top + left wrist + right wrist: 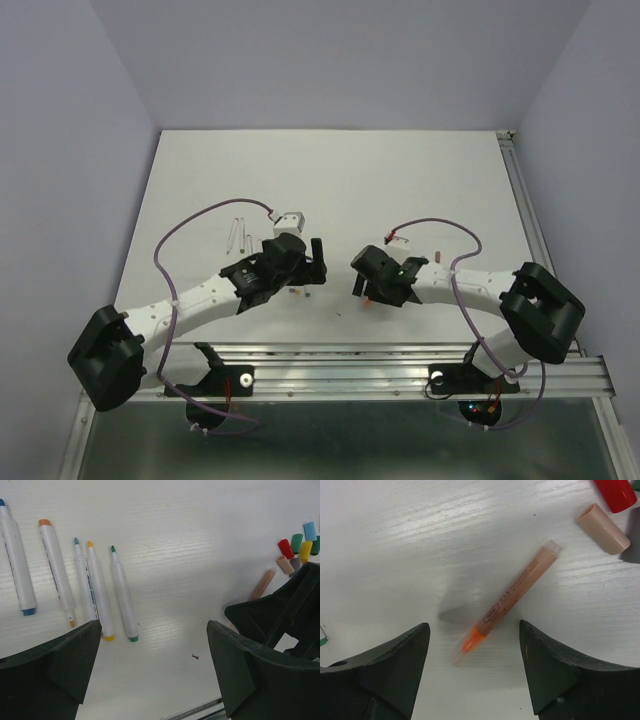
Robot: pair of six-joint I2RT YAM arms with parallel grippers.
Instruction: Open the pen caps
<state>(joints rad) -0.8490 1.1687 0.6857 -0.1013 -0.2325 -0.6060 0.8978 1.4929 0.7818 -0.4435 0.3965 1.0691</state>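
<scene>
In the left wrist view, several loose pen caps lie in a cluster at the far right: red (pixel 285 548), green (pixel 297 542), blue (pixel 310 530), yellow (pixel 305 551) and peach (pixel 285 565). My left gripper (pixel 155 672) is open and empty above the white pens. My right gripper (pixel 472 667) is open, just above an orange highlighter (pixel 515 596) that lies flat on the table. The highlighter's clear-capped tip points between the fingers. A red cap (pixel 616 491) and a peach cap (pixel 603 528) lie beyond it. In the top view both grippers (pixel 316 262) (pixel 362 280) face each other at mid-table.
Several white pens lie side by side to the left in the left wrist view: blue-ended (pixel 17 560), orange (pixel 57 570), teal-tipped (pixel 82 580), yellow (pixel 98 592) and green (pixel 123 595). The aluminium rail (pixel 400 360) runs along the near table edge. Walls enclose the table.
</scene>
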